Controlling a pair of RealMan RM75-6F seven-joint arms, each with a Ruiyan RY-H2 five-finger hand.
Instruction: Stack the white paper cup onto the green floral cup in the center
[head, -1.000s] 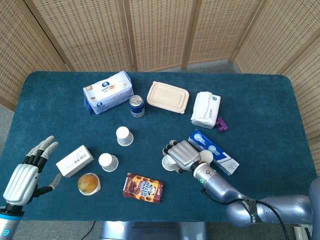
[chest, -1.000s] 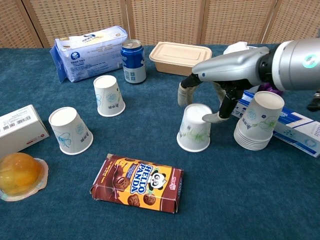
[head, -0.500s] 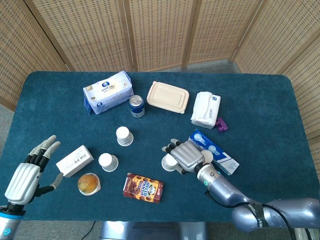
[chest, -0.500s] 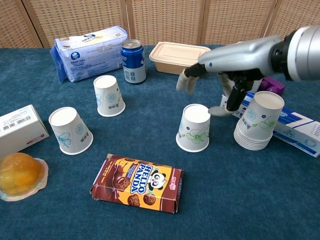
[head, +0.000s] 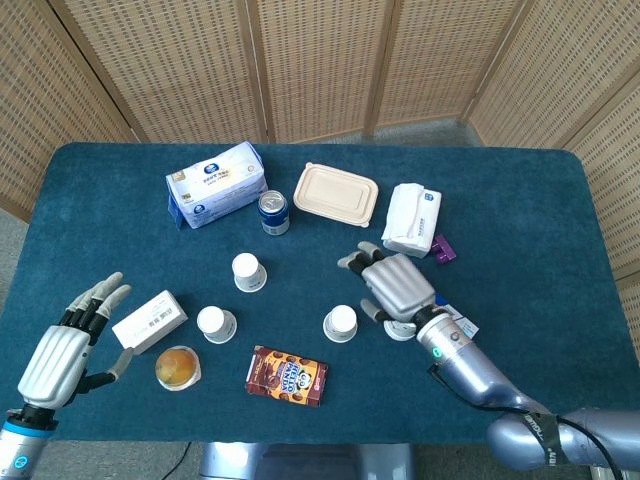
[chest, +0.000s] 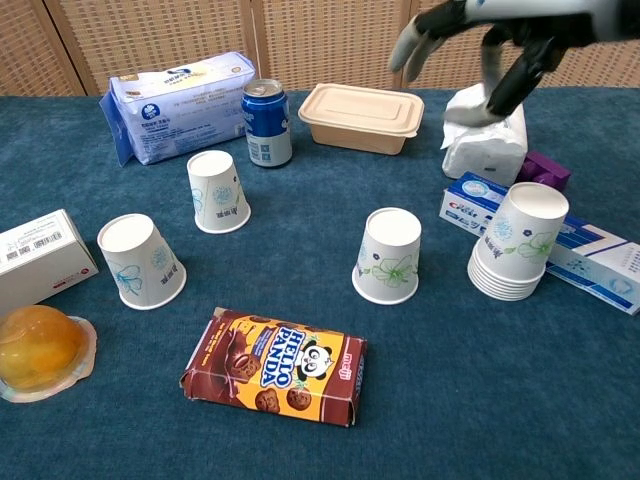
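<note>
Your right robot hand (chest: 480, 45) hangs high over the back right of the counter (head: 520, 200), fingers spread and holding nothing. Your left robot hand (head: 70, 340) hovers off the near left corner, likewise spread and empty.

The green floral cup (chest: 389, 256) stands upside down in the middle of the counter, alone, with the chocolate biscuit box (chest: 275, 366) just in front of it. Nothing sits on it yet, so the stacking looks undone. Which cup counts as the white paper cup is hard to say from here; the likeliest candidates are the two blue-patterned inverted cups on the left (chest: 218, 191) (chest: 141, 261), or the top of the nested stack (chest: 516, 243) just right of the floral cup.

If you go for the stack, come down over its top cup and close around the wall, not the rim, so that only one cup lifts. Keep it mouth-down and lower it squarely over the floral cup's base. Paper walls crush easily, so squeeze lightly and let go only once it has seated.
</note>
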